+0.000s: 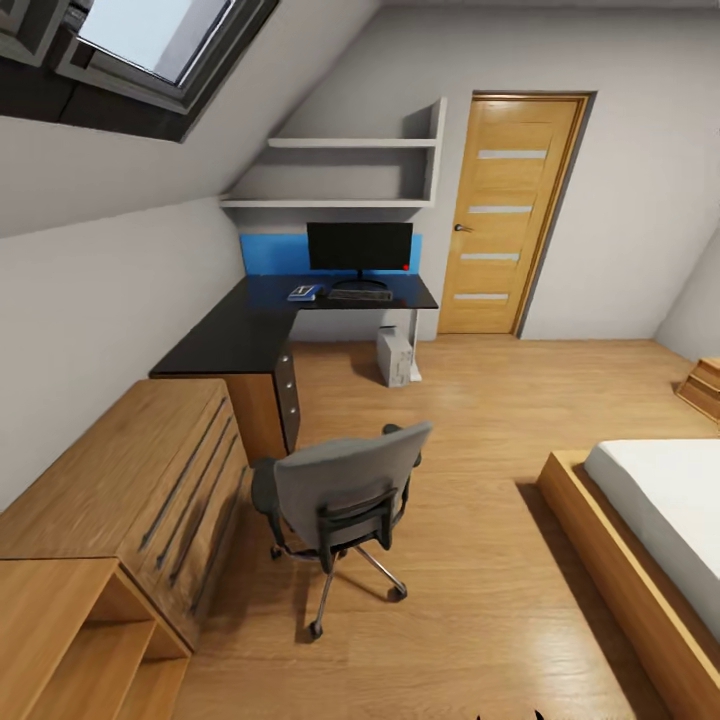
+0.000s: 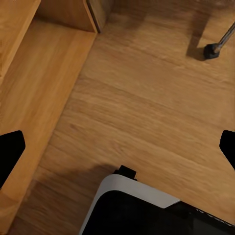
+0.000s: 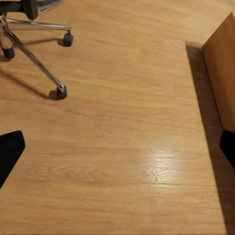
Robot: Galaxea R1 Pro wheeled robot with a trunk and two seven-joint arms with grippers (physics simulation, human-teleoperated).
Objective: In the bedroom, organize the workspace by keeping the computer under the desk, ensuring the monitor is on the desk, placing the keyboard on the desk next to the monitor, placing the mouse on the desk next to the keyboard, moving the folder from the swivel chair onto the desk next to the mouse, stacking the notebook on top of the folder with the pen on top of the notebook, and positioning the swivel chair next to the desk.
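The swivel chair (image 1: 345, 500) stands near, right of the dresser (image 1: 120, 490) and well short of the far table (image 1: 250, 330); light on castors, push its stiff backrest, both end effectors spread empty.

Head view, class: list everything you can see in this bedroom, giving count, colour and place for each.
desk: one, black, left wall corner
monitor: one, black, on desk
keyboard: one, black, before monitor
folder: one, blue, on desk beside keyboard
computer: one, white, floor under desk
swivel chair: one, grey, on floor, apart from desk
dresser: one, light wood, left
door: one, wood, back wall
bed: one, white, right
left gripper: open
right gripper: open
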